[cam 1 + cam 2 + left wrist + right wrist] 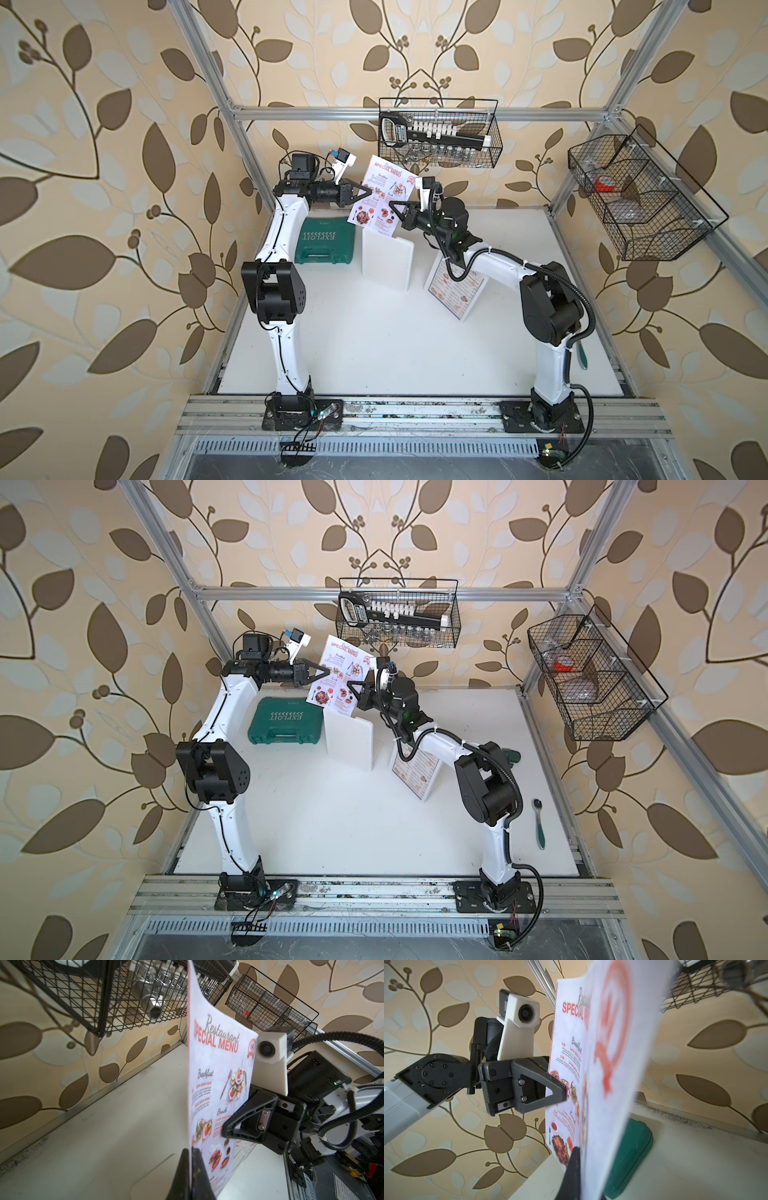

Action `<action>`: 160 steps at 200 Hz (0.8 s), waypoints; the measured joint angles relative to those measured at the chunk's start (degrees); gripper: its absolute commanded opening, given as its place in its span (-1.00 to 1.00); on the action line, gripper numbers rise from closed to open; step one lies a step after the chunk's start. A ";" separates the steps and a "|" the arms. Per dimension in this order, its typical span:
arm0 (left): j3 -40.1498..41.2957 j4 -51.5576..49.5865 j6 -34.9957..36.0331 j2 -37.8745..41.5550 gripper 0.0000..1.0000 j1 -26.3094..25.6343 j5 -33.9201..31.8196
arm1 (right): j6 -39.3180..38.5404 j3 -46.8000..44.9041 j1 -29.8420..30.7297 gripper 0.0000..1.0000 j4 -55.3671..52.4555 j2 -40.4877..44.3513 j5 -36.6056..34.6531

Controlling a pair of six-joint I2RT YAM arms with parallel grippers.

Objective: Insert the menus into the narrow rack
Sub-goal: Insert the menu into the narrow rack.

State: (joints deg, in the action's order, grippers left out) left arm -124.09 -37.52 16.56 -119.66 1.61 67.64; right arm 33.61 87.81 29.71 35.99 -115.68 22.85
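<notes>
The white-pink "Special Menu" sheet (pixel 382 193) (pixel 340 673) stands upright in the air above the back of the table. My left gripper (pixel 368 192) (pixel 191 1167) is shut on one side edge. My right gripper (pixel 392 204) (pixel 580 1167) is shut on the opposite edge. The two face each other across the sheet. A second menu (pixel 455 286) (pixel 415 773) stands propped on the table, partly under my right arm. One black wire rack (pixel 440 133) hangs on the back wall just above the held sheet, and another (pixel 640 199) on the right wall. Which one is the narrow rack I cannot tell.
A green tool case (pixel 326 245) and a white board (pixel 388 264) lie under the held sheet. A ratchet wrench (pixel 539 825) lies near the table's right edge. The back rack holds a black-and-white tool and glass jars. Aluminium frame posts (pixel 245 158) stand at the back corners.
</notes>
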 measured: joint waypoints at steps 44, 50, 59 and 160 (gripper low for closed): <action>0.00 0.02 0.00 -0.24 -1.00 0.00 -0.04 | -0.02 0.22 0.42 -1.00 -0.46 0.00 -0.39; 0.00 0.02 0.00 -0.37 -1.00 0.00 -0.04 | -0.04 0.28 0.44 -1.00 -0.63 0.00 -0.39; -0.02 0.02 0.00 -0.59 -1.00 0.00 -0.04 | -0.04 0.44 0.50 -1.00 -0.98 0.00 -0.39; -0.02 0.07 0.00 -1.27 -0.89 0.00 0.11 | -0.68 -0.22 0.68 -1.00 -2.43 0.98 -0.81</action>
State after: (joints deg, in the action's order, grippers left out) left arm -124.11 -37.45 16.56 -120.92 1.61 67.75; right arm 32.93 87.59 30.39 33.56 -114.69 22.04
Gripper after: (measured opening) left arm 0.045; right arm 0.047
